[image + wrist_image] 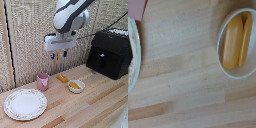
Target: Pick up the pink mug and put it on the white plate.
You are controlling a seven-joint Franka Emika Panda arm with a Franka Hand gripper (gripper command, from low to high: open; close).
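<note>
The pink mug [43, 81] stands upright on the wooden table, at the exterior view's left. The white platter [25, 104] lies in front of it, nearer the camera, with nothing on it. My gripper [58, 54] hangs well above the table, up and to the exterior view's right of the mug. Its blue-tipped fingers [52, 56] are apart and hold nothing. In the wrist view a pink patch [138, 7] shows in one corner, and a curved pale rim is cut off at the edge. The pink patch is the mug; the rim is the platter's.
A small white bowl [76, 86] with yellow contents [237, 42] sits to the exterior view's right of the mug. A small orange piece [62, 78] lies between them, farther back. A black appliance [109, 52] stands at the back right. A woven screen backs the table.
</note>
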